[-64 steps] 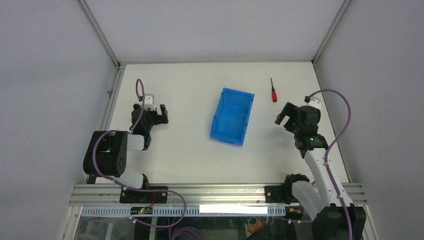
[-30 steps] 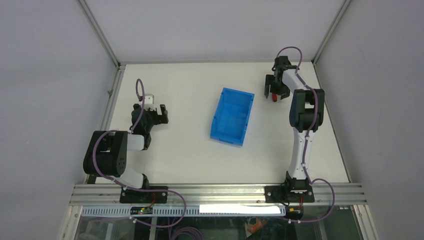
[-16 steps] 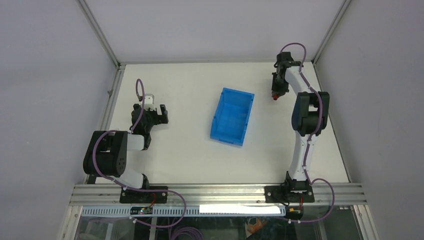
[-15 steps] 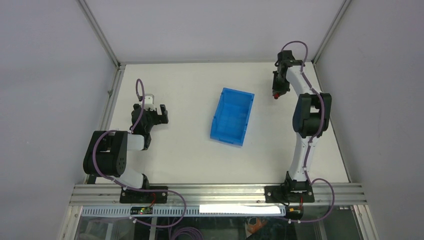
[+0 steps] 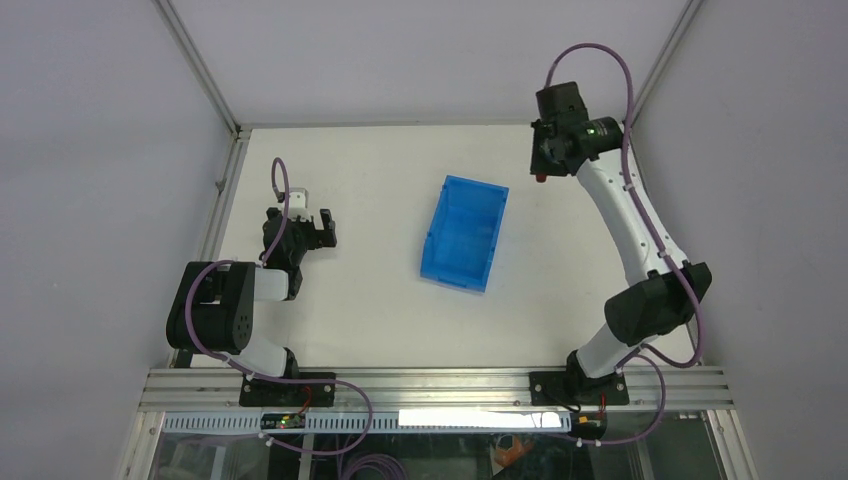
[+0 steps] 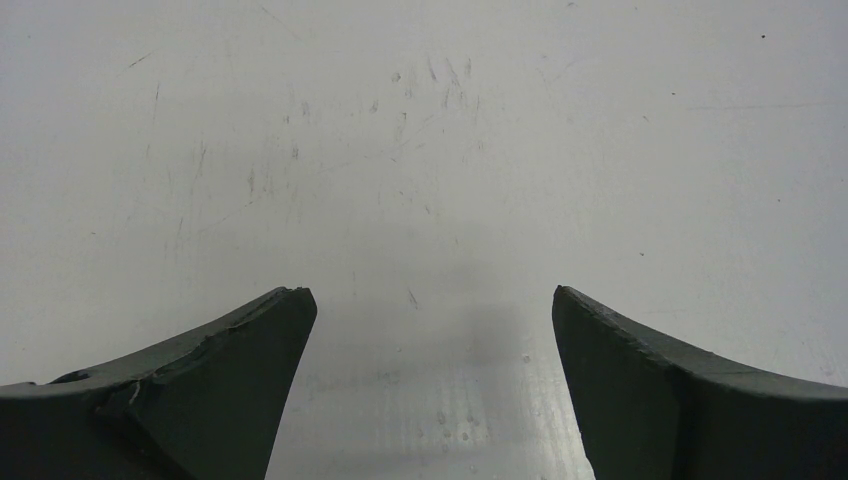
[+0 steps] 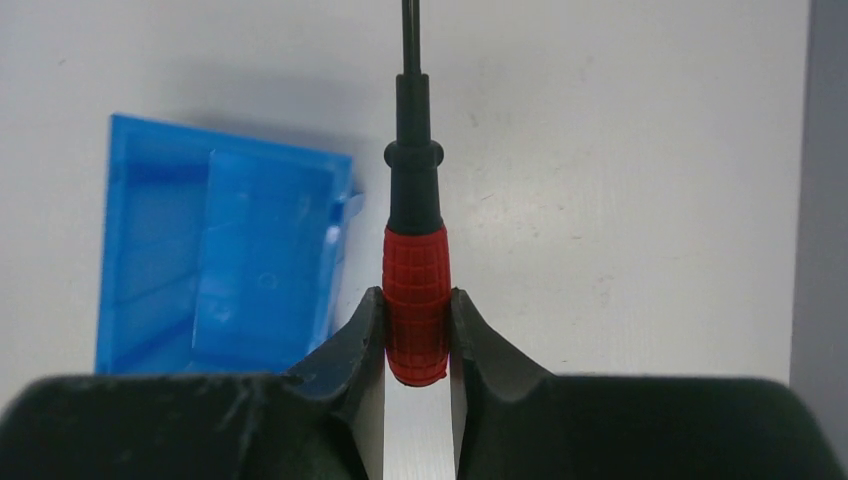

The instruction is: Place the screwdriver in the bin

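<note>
R end effector [image 7: 417, 302] pinching screwdriver [image 7: 414, 255] handle, near bin [image 7: 150, 240]; L end effector [image 6: 430, 298] spread.

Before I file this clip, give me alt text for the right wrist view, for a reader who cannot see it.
The right gripper is shut on the red handle of the screwdriver, whose thin black shaft runs up out of the picture. The blue bin sits on the white table beyond, left of the screwdriver in this view.
</note>
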Tool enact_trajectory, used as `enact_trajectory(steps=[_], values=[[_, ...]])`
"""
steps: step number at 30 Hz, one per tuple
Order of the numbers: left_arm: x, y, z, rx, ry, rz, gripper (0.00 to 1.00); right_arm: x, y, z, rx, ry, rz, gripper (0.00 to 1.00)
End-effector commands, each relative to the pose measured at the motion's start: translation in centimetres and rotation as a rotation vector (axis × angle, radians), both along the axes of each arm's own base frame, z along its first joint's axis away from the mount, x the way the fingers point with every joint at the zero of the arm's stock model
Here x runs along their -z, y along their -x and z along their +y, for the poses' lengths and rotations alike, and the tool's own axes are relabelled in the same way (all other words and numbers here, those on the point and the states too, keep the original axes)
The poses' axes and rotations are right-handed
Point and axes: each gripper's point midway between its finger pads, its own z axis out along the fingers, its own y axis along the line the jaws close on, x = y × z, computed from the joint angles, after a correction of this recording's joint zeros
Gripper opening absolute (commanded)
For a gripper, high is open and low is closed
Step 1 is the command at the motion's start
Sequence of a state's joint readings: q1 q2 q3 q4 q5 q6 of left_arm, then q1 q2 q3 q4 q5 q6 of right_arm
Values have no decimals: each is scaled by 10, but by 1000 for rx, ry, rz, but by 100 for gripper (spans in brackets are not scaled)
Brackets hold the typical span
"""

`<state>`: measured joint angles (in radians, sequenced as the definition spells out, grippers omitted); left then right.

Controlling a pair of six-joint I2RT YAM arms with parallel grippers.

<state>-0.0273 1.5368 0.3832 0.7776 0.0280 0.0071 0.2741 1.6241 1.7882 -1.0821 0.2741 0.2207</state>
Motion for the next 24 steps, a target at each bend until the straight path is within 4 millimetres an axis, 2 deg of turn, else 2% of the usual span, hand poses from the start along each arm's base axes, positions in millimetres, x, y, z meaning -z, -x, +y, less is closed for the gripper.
enact_trajectory(steps=[1,5,9,13,18,24], values=[[-17,-4,-6,11,23,-55,99,-24,25,45,-103,2,-67,1],[-17,-4,-6,12,23,-55,99,-29,36,93,-221,-25,-105,1],[-17,-4,-6,12,23,-55,99,-16,40,129,-268,-47,-124,1],[-17,-4,-6,11,23,-55,99,13,45,147,-275,-26,-102,1],[-17,-4,-6,12,23,-55,99,65,61,156,-257,-22,-25,2],[-17,-4,-6,12,23,-55,99,126,80,174,-290,-98,74,2]])
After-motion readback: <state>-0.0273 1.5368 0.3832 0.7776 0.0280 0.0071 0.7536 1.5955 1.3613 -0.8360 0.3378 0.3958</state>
